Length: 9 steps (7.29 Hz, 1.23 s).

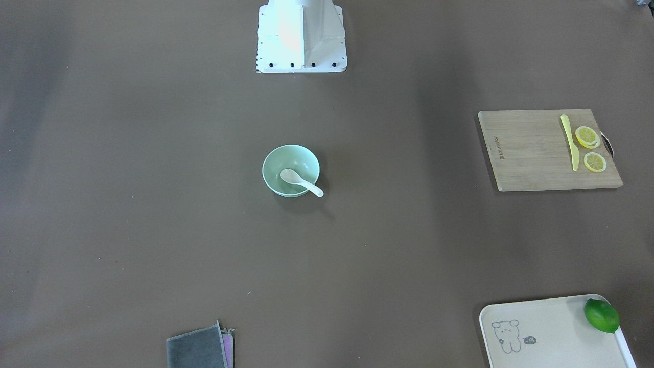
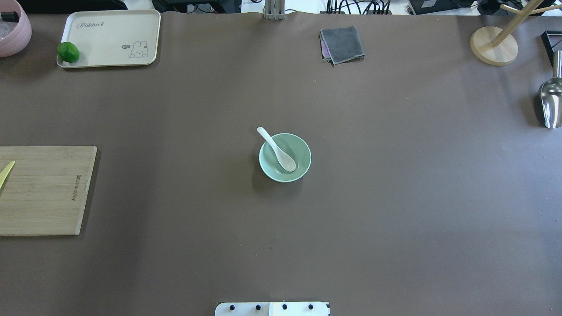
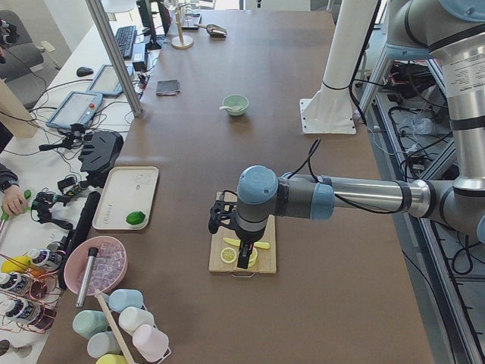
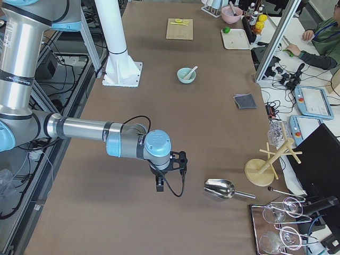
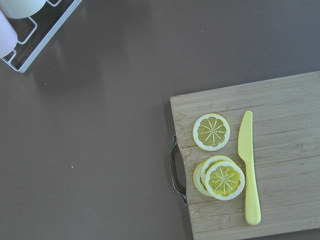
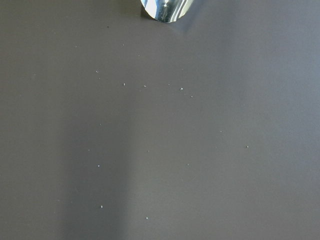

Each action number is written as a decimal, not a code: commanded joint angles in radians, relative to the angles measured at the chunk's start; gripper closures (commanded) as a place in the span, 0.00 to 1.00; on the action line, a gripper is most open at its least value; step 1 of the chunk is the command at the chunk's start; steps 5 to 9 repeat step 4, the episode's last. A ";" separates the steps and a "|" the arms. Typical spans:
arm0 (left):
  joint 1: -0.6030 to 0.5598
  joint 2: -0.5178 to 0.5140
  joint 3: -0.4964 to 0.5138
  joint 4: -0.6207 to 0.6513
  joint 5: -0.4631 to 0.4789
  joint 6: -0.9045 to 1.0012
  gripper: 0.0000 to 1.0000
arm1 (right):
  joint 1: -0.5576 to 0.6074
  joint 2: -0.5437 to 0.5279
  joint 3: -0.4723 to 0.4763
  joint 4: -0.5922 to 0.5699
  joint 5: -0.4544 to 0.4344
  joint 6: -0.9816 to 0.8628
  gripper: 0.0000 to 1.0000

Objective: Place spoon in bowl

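White spoon lies in the mint bowl, scoop down inside and handle leaning out over the rim. The job looks done to me. The left gripper and right gripper hang well away; I cannot tell whether they're open or closed.

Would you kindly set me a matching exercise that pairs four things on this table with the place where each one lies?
Things:
1. small glossy white soup spoon
2. round green lime
3. thin yellow plastic knife
4. folded grey cloth

Places:
A. on the wooden cutting board
B. directly on the brown table
C. scoop in the pale mint-green bowl, handle over its rim
D. at a corner of the cream cartoon tray

Pairs: 1-C; 2-D; 3-A; 4-B.
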 commanded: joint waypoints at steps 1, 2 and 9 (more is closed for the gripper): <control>0.000 0.000 -0.013 0.000 0.000 0.000 0.02 | 0.000 -0.001 0.001 0.000 0.008 -0.001 0.00; 0.000 0.000 -0.025 0.001 0.000 -0.002 0.02 | 0.000 -0.003 0.001 0.000 0.008 -0.001 0.00; 0.000 0.000 -0.024 0.001 0.000 0.000 0.02 | 0.000 -0.009 0.001 0.000 0.008 -0.001 0.00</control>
